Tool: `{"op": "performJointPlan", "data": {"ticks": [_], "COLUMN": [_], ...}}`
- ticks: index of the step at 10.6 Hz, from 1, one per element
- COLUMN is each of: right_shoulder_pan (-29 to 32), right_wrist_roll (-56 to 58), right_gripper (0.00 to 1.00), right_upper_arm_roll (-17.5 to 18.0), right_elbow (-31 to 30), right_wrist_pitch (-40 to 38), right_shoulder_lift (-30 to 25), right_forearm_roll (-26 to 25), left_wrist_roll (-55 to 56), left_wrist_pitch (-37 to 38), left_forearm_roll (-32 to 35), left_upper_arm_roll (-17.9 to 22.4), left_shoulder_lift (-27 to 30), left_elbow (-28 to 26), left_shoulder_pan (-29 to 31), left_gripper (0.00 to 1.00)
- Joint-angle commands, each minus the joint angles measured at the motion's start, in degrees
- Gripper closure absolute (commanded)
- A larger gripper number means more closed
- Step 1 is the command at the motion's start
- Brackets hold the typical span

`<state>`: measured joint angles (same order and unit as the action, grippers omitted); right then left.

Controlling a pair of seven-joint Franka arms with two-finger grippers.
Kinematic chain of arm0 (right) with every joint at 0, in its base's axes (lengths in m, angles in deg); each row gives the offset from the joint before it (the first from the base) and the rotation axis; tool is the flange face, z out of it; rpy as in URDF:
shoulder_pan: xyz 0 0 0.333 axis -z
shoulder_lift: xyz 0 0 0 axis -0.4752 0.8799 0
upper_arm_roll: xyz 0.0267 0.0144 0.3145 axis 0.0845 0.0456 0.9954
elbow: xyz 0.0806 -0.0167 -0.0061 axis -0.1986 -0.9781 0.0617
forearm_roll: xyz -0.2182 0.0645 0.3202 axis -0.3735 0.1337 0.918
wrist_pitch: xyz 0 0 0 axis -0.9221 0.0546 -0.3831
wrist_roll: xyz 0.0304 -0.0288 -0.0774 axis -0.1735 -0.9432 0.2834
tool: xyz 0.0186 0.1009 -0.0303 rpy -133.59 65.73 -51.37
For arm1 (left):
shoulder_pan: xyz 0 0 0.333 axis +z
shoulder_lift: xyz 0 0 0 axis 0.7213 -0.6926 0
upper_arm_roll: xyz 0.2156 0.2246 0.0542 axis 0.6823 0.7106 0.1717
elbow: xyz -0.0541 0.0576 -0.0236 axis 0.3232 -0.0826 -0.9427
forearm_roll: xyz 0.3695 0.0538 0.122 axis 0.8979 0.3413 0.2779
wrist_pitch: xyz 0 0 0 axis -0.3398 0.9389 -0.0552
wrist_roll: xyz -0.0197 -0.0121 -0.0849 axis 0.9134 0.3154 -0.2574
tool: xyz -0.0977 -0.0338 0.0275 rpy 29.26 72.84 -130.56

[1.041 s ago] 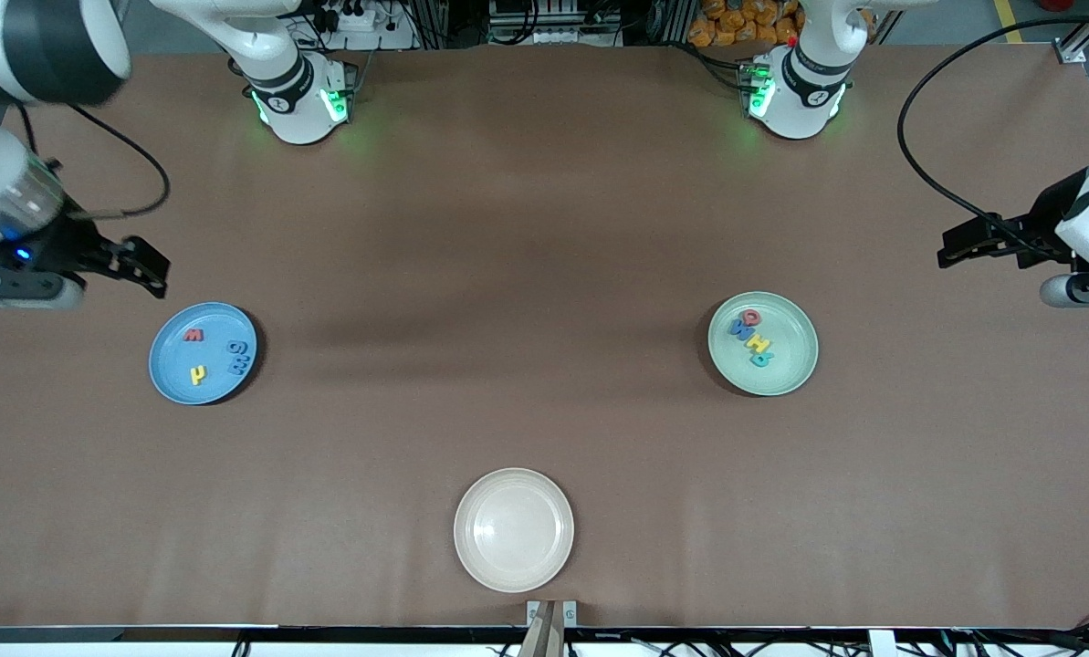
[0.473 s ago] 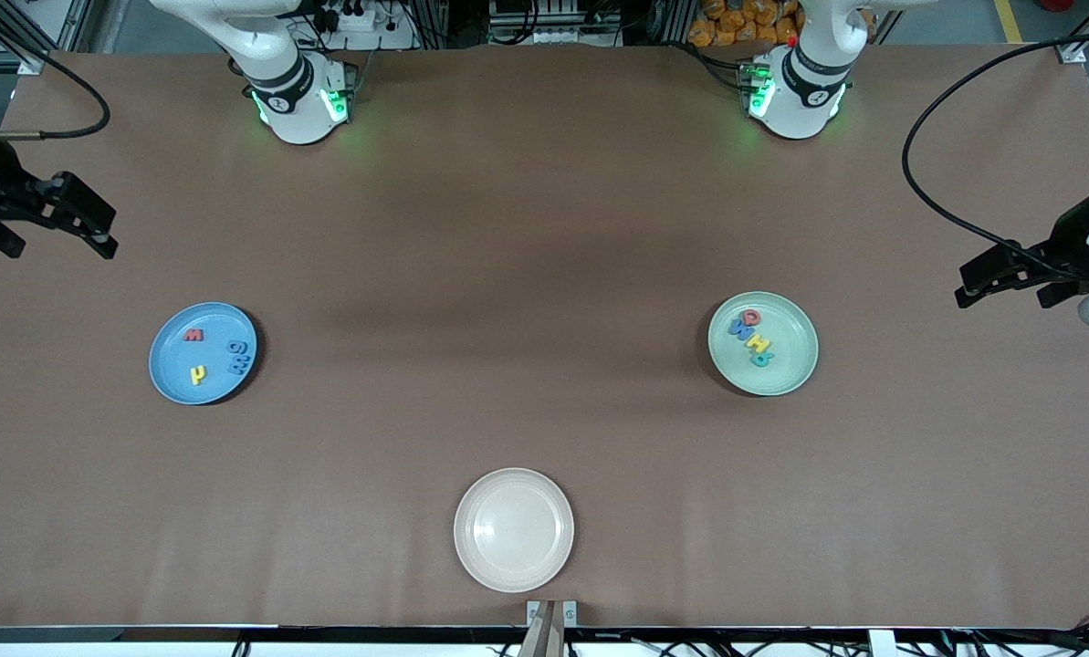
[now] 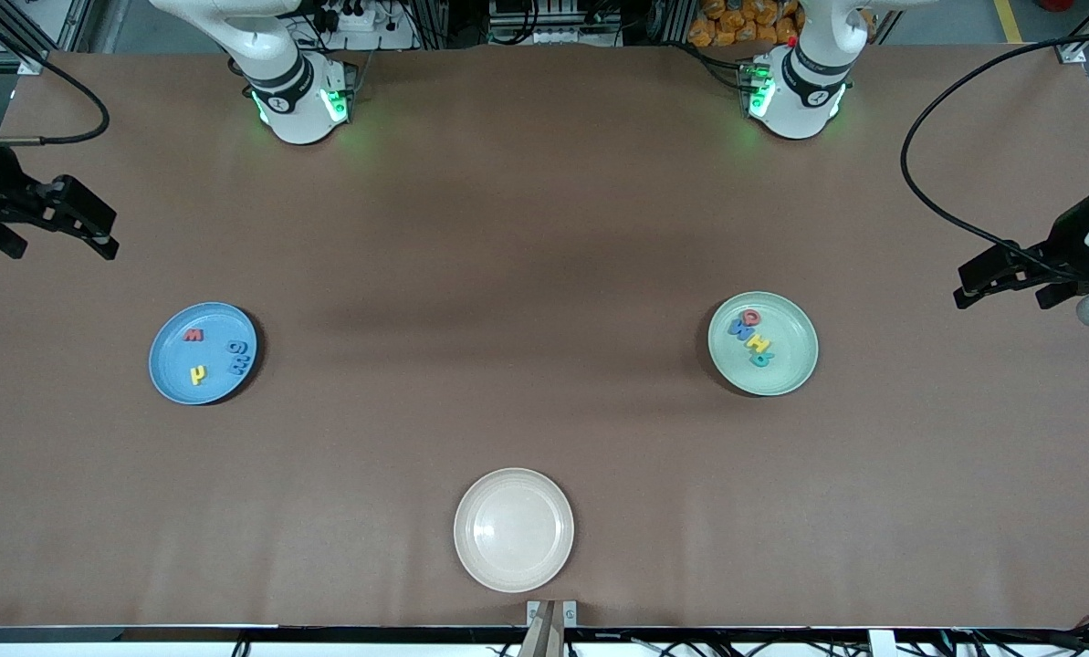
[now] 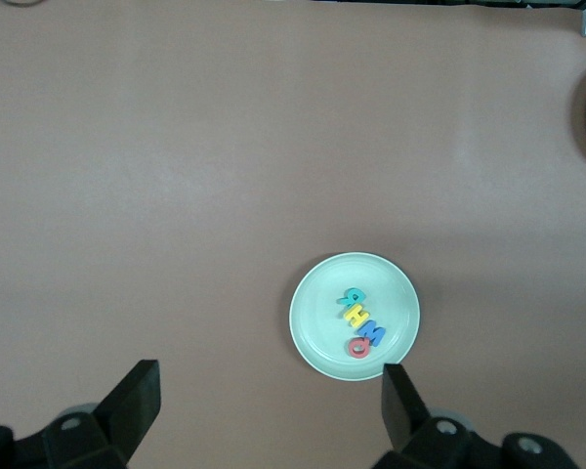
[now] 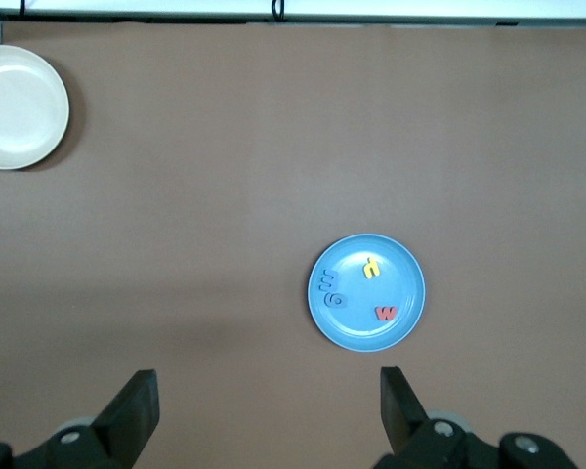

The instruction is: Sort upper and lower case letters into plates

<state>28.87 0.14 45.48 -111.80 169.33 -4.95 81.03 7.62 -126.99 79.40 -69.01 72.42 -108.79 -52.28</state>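
1. Cream-white plate (image 3: 513, 529): nearest the front camera, mid-table, nothing in it. Not one of the sorting plates.

2. Light blue plate (image 3: 203, 353): toward the right arm's end of the table. Holds four letters: a yellow one (image 3: 197, 374), a red one (image 3: 193, 335) and two blue ones (image 3: 238, 359) lying close together. The red reads roughly as "w" and the yellow as "h"; the blue pair is too small to read with confidence.

3. Pale mint green plate (image 3: 763, 343): toward the left arm's end. Holds four letters in a tight touching row (image 4: 358, 322): teal, yellow, blue, red. Individual characters cannot be read reliably.

4. Right gripper (image 3: 83, 224): up over bare table at the right arm's end, well apart from the blue plate, jaws spread wide, nothing between them.

5. Left gripper (image 3: 996, 274): up over bare table at the left arm's end, jaws likewise wide and carrying nothing.

Step in hand: judged complete or all but complete; all eight letters sit in plates, none on the table. Next move probably calls only for parking both arms.

No brand marks or labels are readable.
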Motion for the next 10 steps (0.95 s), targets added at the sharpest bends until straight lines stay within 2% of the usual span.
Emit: {"op": "performJointPlan", "data": {"ticks": [1,2,4,7,10], "right_shoulder_pan": [-0.4,-0.4,-0.5,-0.5,-0.4], "right_wrist_roll": [0.6,0.7,0.7,0.6,0.5], "right_gripper": [0.00,0.00,0.00,0.00,0.00], "right_upper_arm_roll": [-0.5,-0.5,-0.4,-0.4,-0.5], "right_elbow": [1.8,1.8,1.8,1.8,1.8], "right_wrist_pitch": [-2.5,-3.0,-3.5,-3.6,-3.5], "right_shoulder_lift": [0.8,0.8,0.8,0.8,0.8], "right_forearm_roll": [1.7,1.7,1.9,2.1,2.0], "left_wrist_roll": [0.0,-0.1,0.1,0.2,0.2], "left_wrist_pitch": [-0.6,-0.6,-0.7,-0.7,-0.7], "left_forearm_roll": [0.3,0.2,0.2,0.2,0.3], "left_upper_arm_roll": [-0.2,-0.8,-4.5,-5.2,-5.4], "left_shoulder_lift": [0.7,0.7,1.5,5.9,6.0], "left_elbow": [-0.6,-0.8,-2.9,-8.7,-8.6], "left_shoulder_pan": [0.4,1.1,4.0,4.5,4.4], "left_gripper": [0.00,0.00,0.00,0.00,0.00]}}
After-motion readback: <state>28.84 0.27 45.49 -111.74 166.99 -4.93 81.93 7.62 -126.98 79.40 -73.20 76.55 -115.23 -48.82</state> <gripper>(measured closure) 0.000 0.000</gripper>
